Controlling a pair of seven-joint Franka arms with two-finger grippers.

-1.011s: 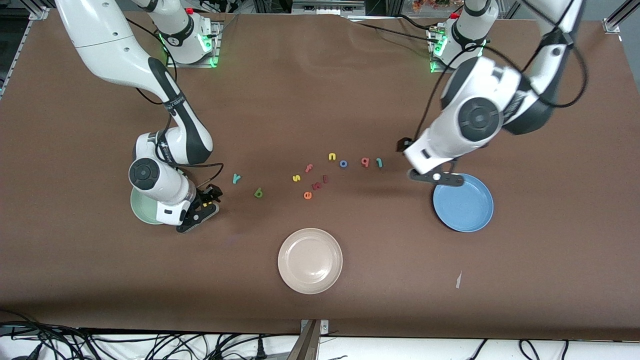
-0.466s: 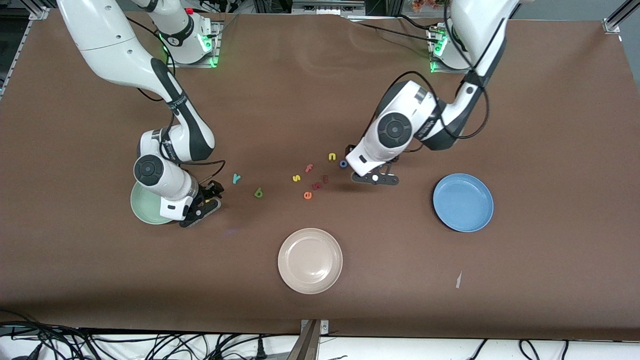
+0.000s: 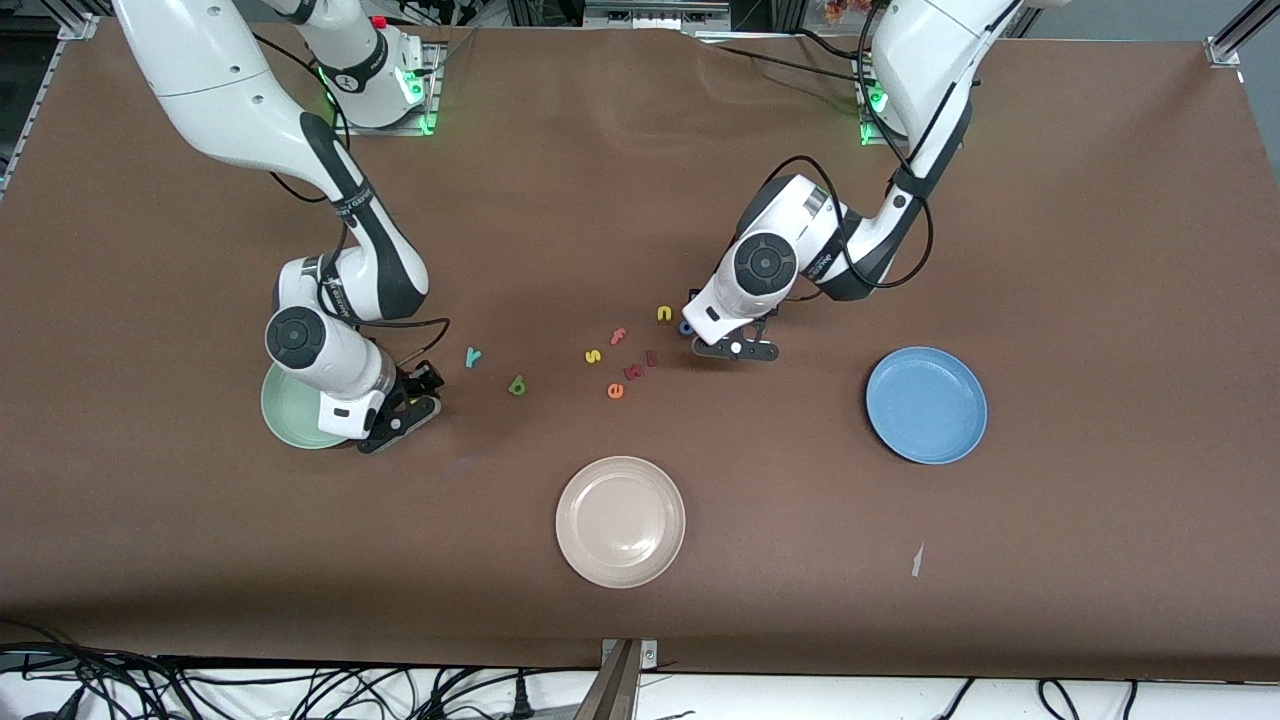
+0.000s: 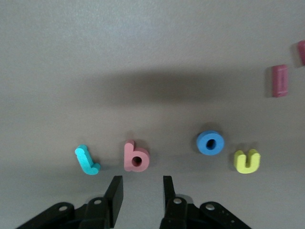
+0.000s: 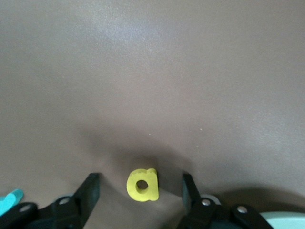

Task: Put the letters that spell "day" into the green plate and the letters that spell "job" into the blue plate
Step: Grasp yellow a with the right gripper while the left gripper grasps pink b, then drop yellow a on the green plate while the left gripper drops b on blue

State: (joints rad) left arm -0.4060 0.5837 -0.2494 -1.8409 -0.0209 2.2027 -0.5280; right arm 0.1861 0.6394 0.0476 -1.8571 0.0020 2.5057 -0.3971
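The right gripper point(image 5: 138, 188), low beside the green plate point(image 3: 285, 415), has its jaws apart around one yellow a point(image 5: 142, 184), while the left gripper point(image 4: 140, 191), jaws apart with nothing between, hangs just short of one pink b point(image 4: 135, 156), with one teal l point(image 4: 86, 161) and one blue o point(image 4: 210, 142) flanking it, well apart from the blue plate point(image 3: 927, 405).

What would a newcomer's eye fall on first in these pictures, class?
Two white arms bend low over a brown table. The left gripper hangs over the pink b, with the l and o beside it; the right gripper, fingers apart, straddles the yellow a beside the green plate. The blue plate holds nothing.
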